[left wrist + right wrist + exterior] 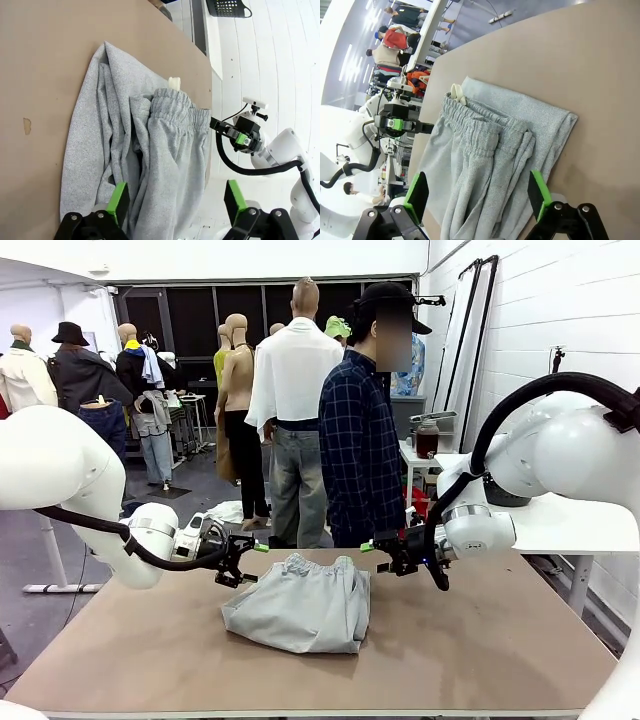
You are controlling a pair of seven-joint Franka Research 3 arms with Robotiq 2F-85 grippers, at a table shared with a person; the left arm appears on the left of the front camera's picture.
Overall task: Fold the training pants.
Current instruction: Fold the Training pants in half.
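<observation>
training pants (pixel 300 608) lie folded into a compact grey bundle on the brown worktop (pixel 480 650), around the middle and a bit toward the far edge. gathered elastic waistband faces the far side, folded layers stacked under it, rounded fold on the left, near edge fairly straight

in left wrist view the pants (pixel 145 165) show the waistband bunched on top with a white drawstring end (pixel 174 82) poking out past it onto the worktop (pixel 45 75). right wrist view shows the same bundle (pixel 490 170), waistband ridges in several layers, drawstring tips (pixel 456 92) at the band's end, a flat folded panel lying toward the bare worktop (pixel 560 65)

left tool (pixel 238 562) hovers just beside the left far corner of the bundle, fingers spread, nothing between them. in its own camera the left tool (pixel 175 199) has green pads (pixel 118 201) wide apart, one either side of the cloth edge, can't tell if a pad touches fabric

right tool (pixel 388 555) sits just beside the right far corner of the bundle, also spread and empty. own camera: right tool (pixel 477 192), green pads (pixel 539 192) wide apart over the pants, contact can't be told

the two tools face each other across the waistband end

person in a dark plaid shirt (pixel 358 455) stands at the far side of the worktop, right behind the pants. black perforated basket (pixel 227 7) up at the top of left wrist view, off the worktop
</observation>
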